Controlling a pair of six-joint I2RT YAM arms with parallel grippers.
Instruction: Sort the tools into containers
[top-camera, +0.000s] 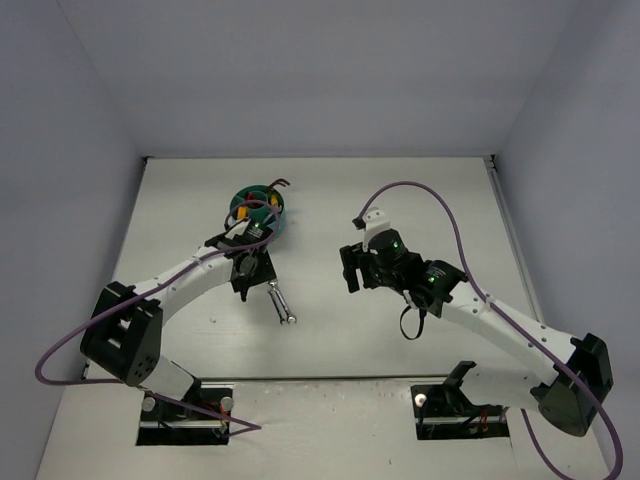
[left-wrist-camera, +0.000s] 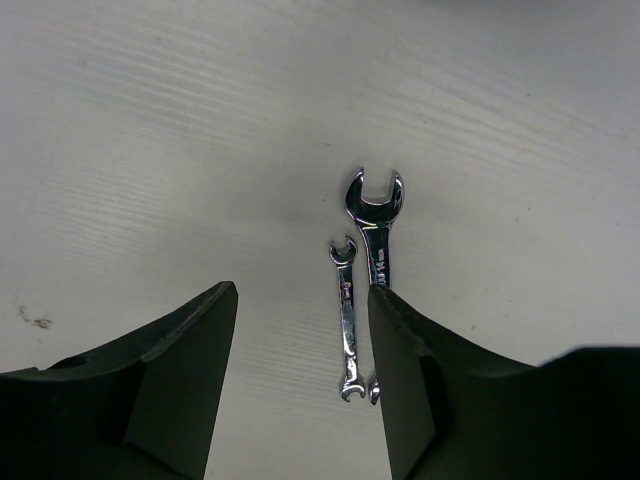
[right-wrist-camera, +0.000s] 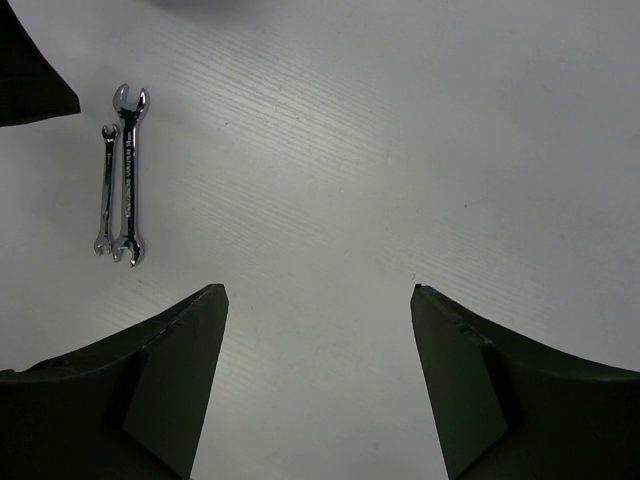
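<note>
Two silver wrenches, a larger wrench (left-wrist-camera: 376, 240) and a smaller wrench (left-wrist-camera: 347, 320), were pictured lying side by side on the white table (top-camera: 420, 200), near the teal bowl (top-camera: 236, 198) but apart from it. Orange-handled tools (top-camera: 244, 211) were already lodged in the bowl. The left gripper (left-wrist-camera: 300, 290) was poised above the pair, jaws parted and nothing between them. The right gripper (right-wrist-camera: 316, 290) was spread wide and empty over bare tabletop. Picking up a wrench was judged the step in hand. A small sideways shift, a descent and a closing across one shaft would be called for.
</note>
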